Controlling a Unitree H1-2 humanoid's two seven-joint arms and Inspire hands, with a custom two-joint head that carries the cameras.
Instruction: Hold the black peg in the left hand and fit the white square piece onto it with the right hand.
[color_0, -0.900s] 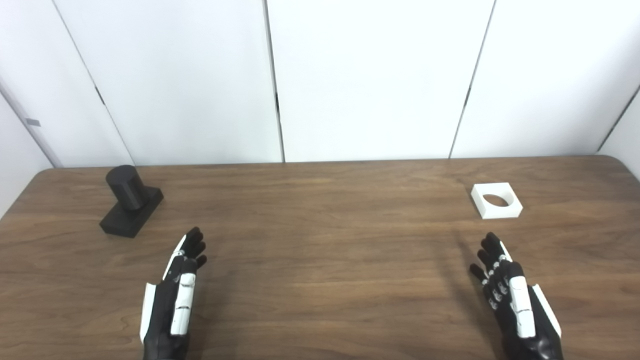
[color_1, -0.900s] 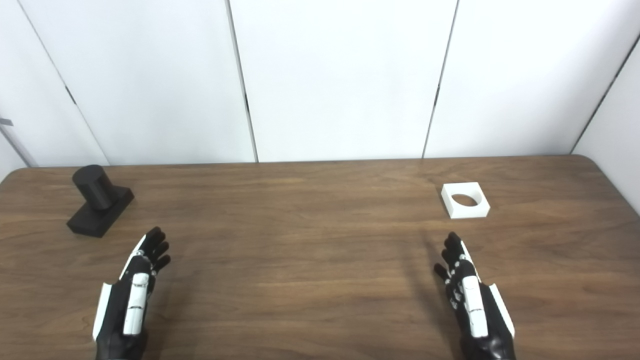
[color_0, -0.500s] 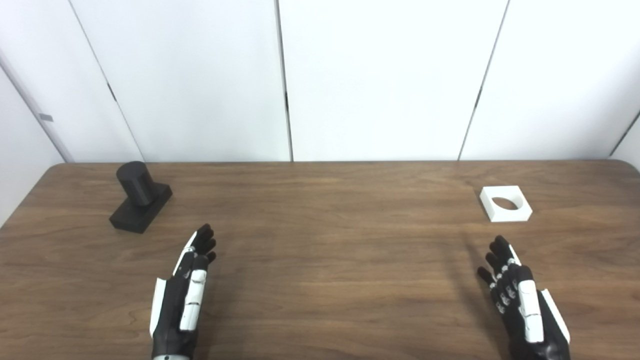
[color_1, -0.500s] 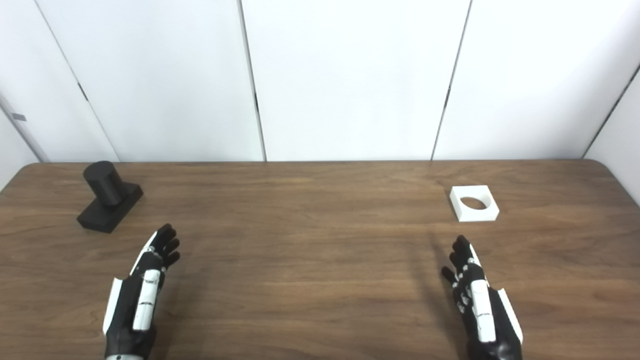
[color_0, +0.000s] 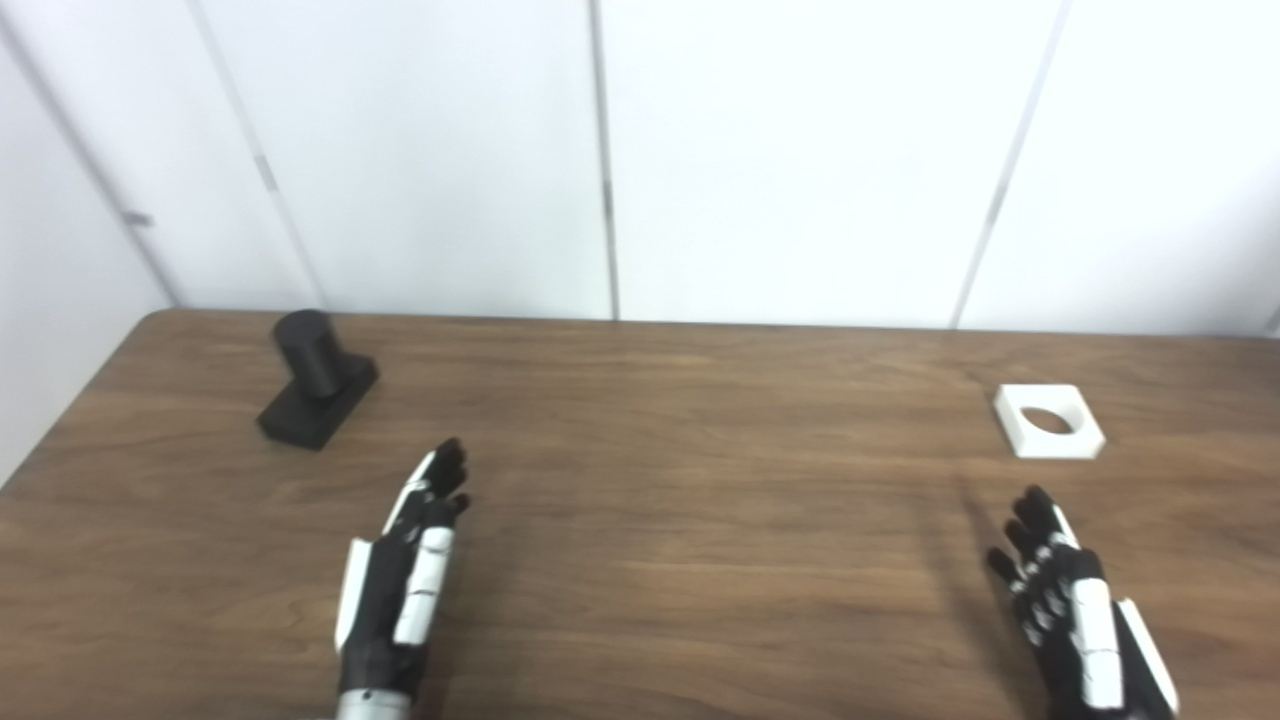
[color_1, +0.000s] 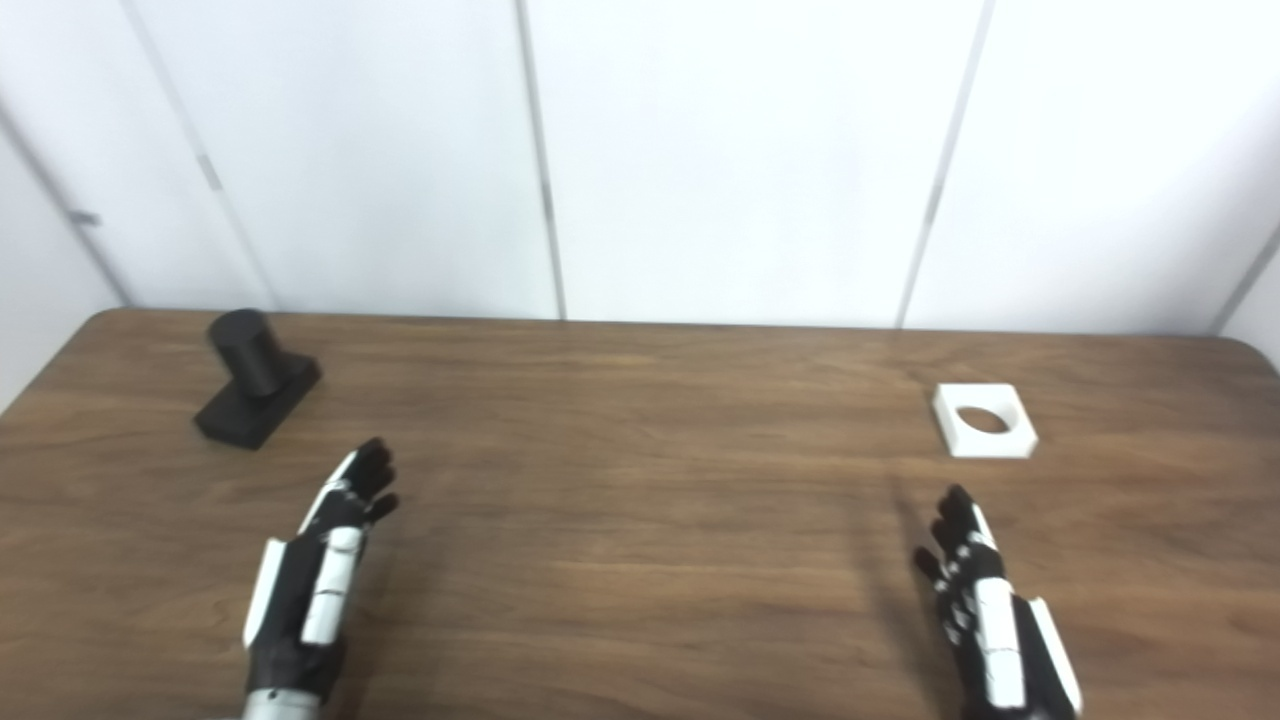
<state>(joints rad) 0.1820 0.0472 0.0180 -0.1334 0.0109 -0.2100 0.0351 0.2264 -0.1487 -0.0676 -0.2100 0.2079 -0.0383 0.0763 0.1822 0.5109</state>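
The black peg (color_0: 313, 380) stands upright on its rectangular base at the far left of the tabletop (color_0: 700, 500), cylinder pointing up, so that it can be gripped from the side. The white square piece (color_0: 1048, 422) lies flat at the far right, round hole facing up, well apart from the peg. The left robot hand (color_0: 400, 590) hovers near the front edge, fingers extended and loosely together, holding nothing, aimed toward the peg but short of it. The right robot hand (color_0: 1080, 615) is likewise extended and empty, just short of the white piece. Each part sits on the side of the robot hand assigned to it. Judgement: the task is at its start; neither part is grasped.
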